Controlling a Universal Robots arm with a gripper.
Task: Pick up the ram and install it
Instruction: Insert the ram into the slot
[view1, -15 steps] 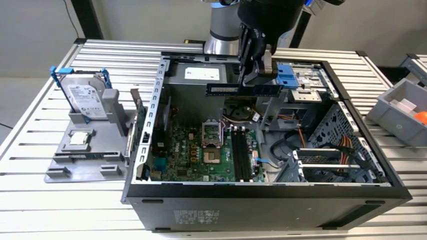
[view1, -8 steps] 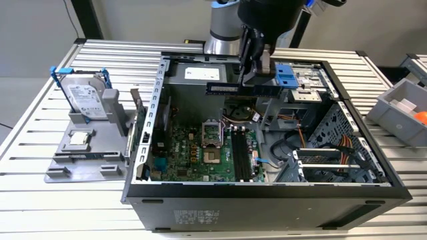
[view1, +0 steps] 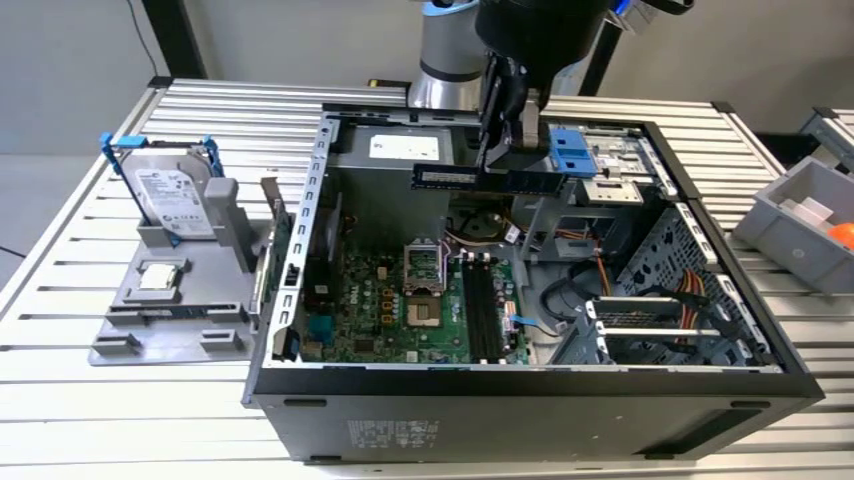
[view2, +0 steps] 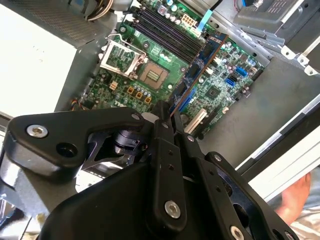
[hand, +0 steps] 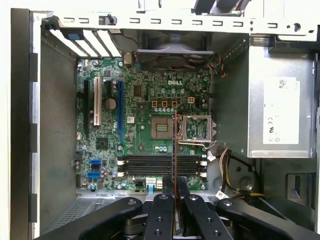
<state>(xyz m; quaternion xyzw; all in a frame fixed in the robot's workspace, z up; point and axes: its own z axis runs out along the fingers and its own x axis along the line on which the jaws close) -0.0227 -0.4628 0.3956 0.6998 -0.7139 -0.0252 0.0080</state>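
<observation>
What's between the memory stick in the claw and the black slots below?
Only open air: the exterior view shows the ram hanging clear above the memory slots.

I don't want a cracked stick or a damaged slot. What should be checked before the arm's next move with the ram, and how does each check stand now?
1. Grip: ok. The claw is shut on the ram.
2. Memory slots free: ok, all look empty.
3. Ram parallel to the slots: not ok; in the first wrist view it runs across them.
4. Ram seated: not ok; it hangs above the motherboard.
5. Slot latches open: cannot tell.
</observation>
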